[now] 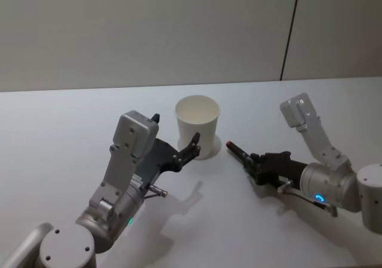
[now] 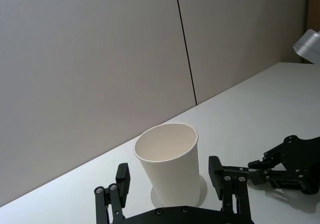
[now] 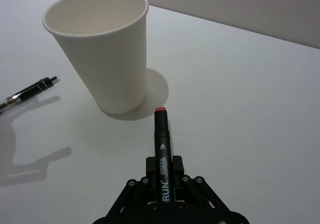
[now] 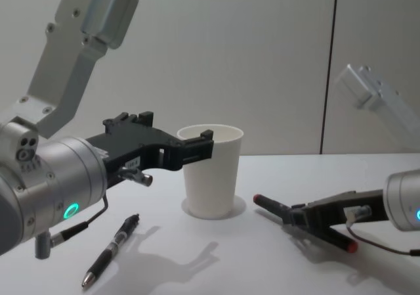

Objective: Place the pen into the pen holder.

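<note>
The pen holder (image 1: 198,125), a plain white paper cup (image 3: 110,59), stands upright and empty at the table's middle. My right gripper (image 1: 255,162) is shut on a black marker pen (image 1: 239,151) with a red end (image 3: 162,134). It holds the pen low over the table, to the right of the cup, red end pointing at the cup's base. My left gripper (image 1: 175,131) is open just left of the cup (image 2: 170,159), fingers (image 2: 216,166) spread wide toward it, holding nothing. A second black pen (image 4: 111,248) lies on the table under my left arm.
The white table (image 1: 268,107) runs back to a grey panelled wall (image 1: 179,29). In the right wrist view the loose black pen (image 3: 30,91) lies on the side of the cup away from the marker.
</note>
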### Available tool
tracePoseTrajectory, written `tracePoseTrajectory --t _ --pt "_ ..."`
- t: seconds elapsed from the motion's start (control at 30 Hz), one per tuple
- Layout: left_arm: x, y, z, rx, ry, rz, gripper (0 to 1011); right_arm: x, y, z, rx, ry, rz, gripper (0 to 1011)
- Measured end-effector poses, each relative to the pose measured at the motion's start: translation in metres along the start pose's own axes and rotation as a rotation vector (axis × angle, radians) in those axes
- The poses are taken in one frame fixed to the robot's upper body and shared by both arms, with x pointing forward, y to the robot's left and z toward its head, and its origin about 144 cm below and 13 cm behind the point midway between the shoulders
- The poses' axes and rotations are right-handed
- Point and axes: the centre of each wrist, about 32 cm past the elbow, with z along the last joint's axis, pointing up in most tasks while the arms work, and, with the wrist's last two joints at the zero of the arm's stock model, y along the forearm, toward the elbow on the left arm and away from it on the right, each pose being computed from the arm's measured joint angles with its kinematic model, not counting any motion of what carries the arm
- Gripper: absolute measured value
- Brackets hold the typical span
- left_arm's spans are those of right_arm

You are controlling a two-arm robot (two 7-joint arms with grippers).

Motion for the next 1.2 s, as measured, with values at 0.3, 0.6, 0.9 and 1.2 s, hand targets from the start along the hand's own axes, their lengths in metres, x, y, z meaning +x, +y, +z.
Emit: tracePoseTrajectory --t 0.3,0.6,0.9,1.2 --pt "0.000 0.000 0.000 0.000 0.000 0.000 1004 -0.006 -0.007 0.005 0.056 -0.038 -0.035 172" --pt "0.000 0.000 0.000 0.000 0.000 0.000 1004 -0.014 -0.017 0.008 0.143 -0.100 -0.089 172" --pt "0.000 0.000 0.000 0.000 0.000 0.000 1004 -0.021 -0.027 0.009 0.247 -0.165 -0.141 172" --pt "0.000 0.000 0.000 0.000 0.000 0.000 1004 -0.027 -0.035 0.009 0.361 -0.228 -0.183 172"
